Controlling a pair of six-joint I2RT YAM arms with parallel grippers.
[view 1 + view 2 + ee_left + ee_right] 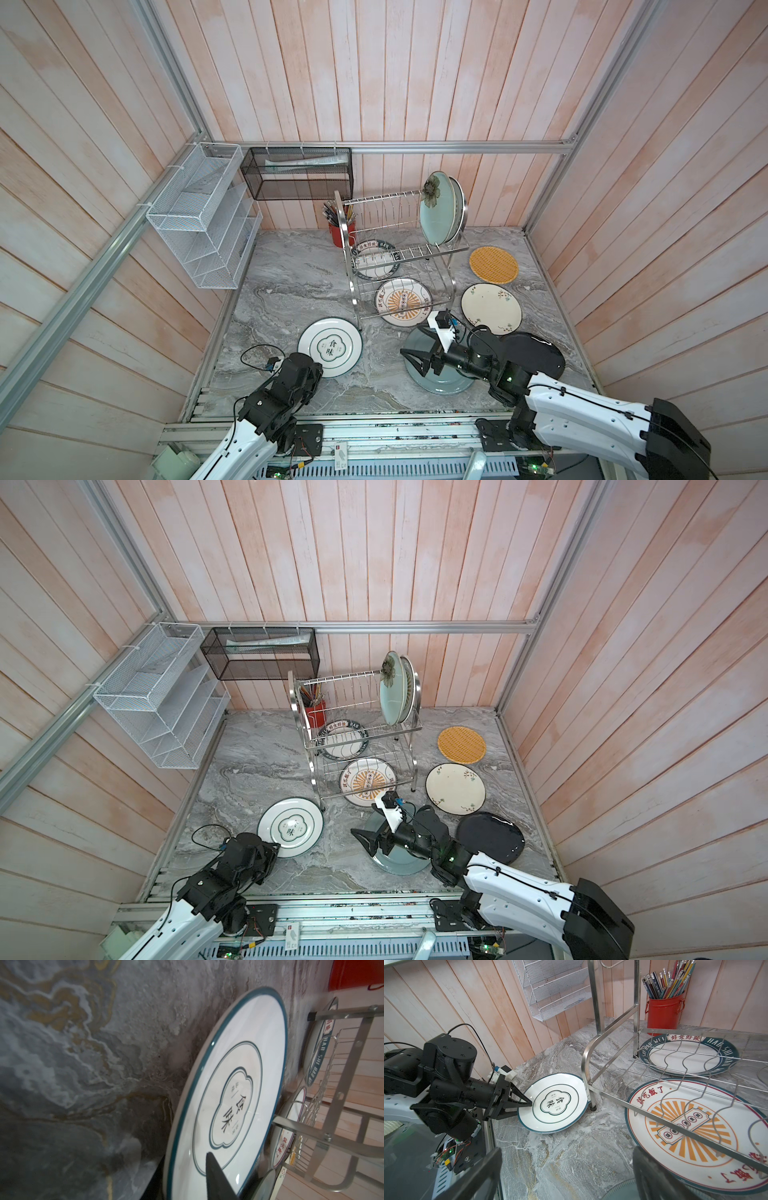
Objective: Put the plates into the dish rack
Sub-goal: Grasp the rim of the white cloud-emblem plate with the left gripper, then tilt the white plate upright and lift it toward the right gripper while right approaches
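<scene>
– Plates in the dish rack (409, 250)?
– A pale green plate (434, 216) and another just behind it stand on edge at the right end of the upper tier. The rest lie flat on the desk (291, 291). The sunburst plate (401, 307) lies partly under the lower tier.
– Left gripper (524, 1108)?
– At the green-rimmed plate (562, 1118), which lies beside the rack's front leg. One of the fingers is over the rim, the other beneath it. Whether they pinch it, I cannot tell.
– Right gripper (409, 362)?
– Fingers wide apart, holding nothing, above the blue-grey plate (440, 384) near the desk's front edge.
</scene>
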